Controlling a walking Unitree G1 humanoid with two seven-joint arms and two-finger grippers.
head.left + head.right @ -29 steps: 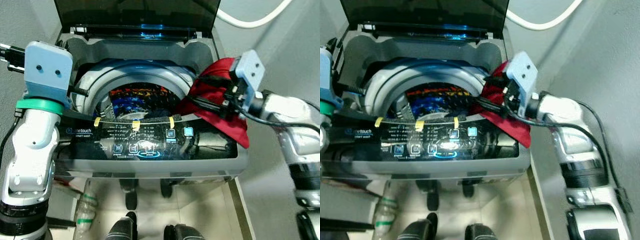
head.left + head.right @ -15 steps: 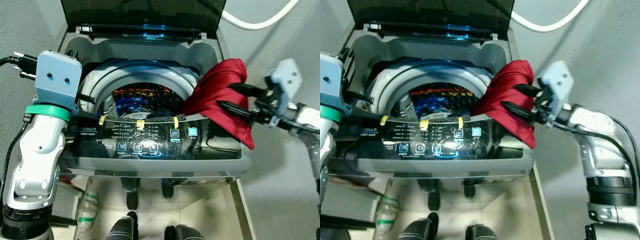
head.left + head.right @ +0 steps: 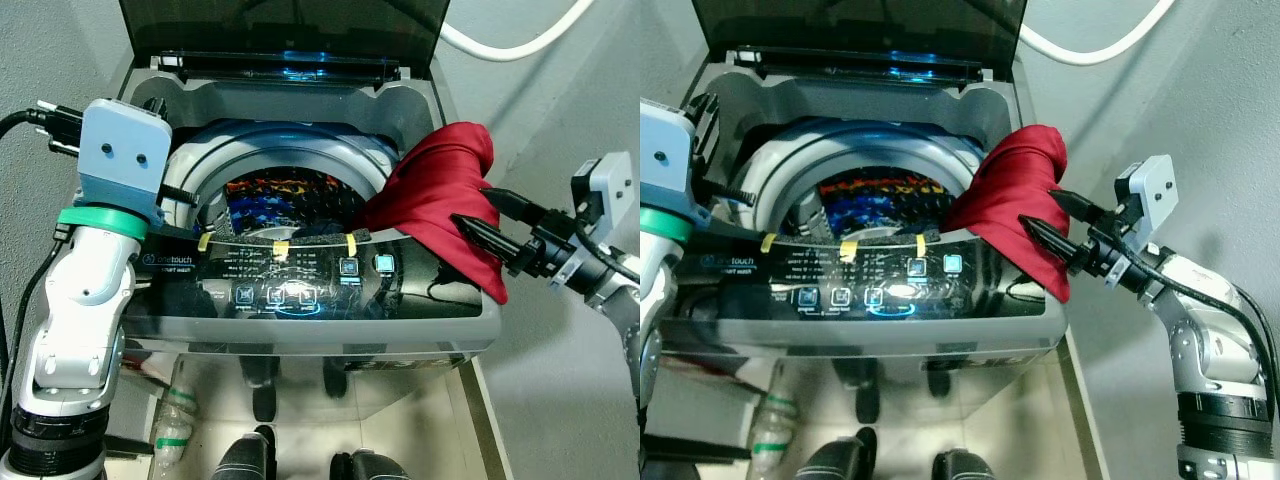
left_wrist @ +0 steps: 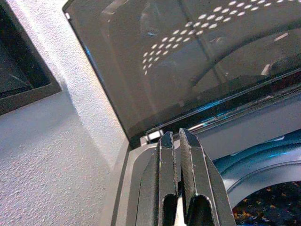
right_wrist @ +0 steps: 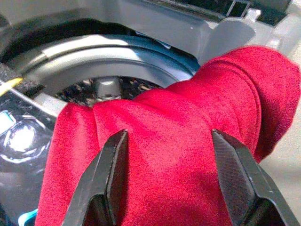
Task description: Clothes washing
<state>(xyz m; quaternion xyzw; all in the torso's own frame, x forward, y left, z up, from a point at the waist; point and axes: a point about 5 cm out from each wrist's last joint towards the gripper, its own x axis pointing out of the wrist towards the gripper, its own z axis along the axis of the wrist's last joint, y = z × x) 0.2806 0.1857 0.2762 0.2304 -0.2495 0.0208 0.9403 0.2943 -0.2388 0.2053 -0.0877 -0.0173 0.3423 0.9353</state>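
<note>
A red garment [image 3: 440, 200] lies draped over the right rim of the top-loading washing machine [image 3: 300, 330], partly hanging down its outer side. My right gripper [image 3: 470, 205] is open just to the right of it, with its fingertips at the cloth's edge and nothing held. In the right wrist view the red garment [image 5: 188, 141] lies beyond the spread fingers [image 5: 110, 169]. Colourful clothes [image 3: 280, 190] lie inside the drum. My left gripper [image 4: 175, 135] is shut and empty, raised by the machine's left rear corner below the lid.
The dark lid [image 3: 280, 20] stands upright at the back. A white hose [image 3: 510, 45] runs along the grey wall on the right. On the floor at the left front stands a plastic bottle [image 3: 170, 420], beside my feet [image 3: 250, 460]. The lit control panel [image 3: 290, 295] faces me.
My right gripper has drawn back to the right. The garment stays draped on the rim. The left arm has hardly moved.
</note>
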